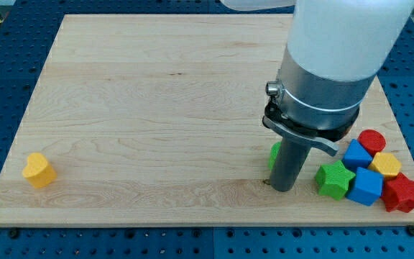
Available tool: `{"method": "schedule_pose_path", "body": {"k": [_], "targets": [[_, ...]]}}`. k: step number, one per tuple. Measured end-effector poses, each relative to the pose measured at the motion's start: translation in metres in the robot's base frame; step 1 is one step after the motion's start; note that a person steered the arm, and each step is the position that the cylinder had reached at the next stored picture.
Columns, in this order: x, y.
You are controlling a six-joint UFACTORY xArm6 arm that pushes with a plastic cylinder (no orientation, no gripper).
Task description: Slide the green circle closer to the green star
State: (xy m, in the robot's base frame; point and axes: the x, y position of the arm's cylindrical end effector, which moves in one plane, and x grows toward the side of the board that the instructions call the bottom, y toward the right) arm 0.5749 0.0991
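Note:
The green star (334, 179) sits near the view's bottom right, at the left edge of a cluster of blocks. The green circle (274, 154) is mostly hidden behind my rod; only a small green sliver shows at the rod's left side. My tip (282, 188) rests on the board just below and right of that sliver, to the left of the green star with a small gap between them.
Beside the star lie a blue block (356, 155), a red circle (371, 140), a yellow block (387, 165), another blue block (367, 186) and a red star (402, 193). A yellow heart (39, 170) sits at the bottom left. The wooden board (157, 108) ends close below the blocks.

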Motion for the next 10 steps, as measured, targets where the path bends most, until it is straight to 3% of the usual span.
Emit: {"method": "schedule_pose_path", "body": {"k": [2, 5, 7, 10], "targets": [[0.0, 0.003], [-0.015, -0.043], [-0.039, 0.005], [-0.033, 0.015]]}}
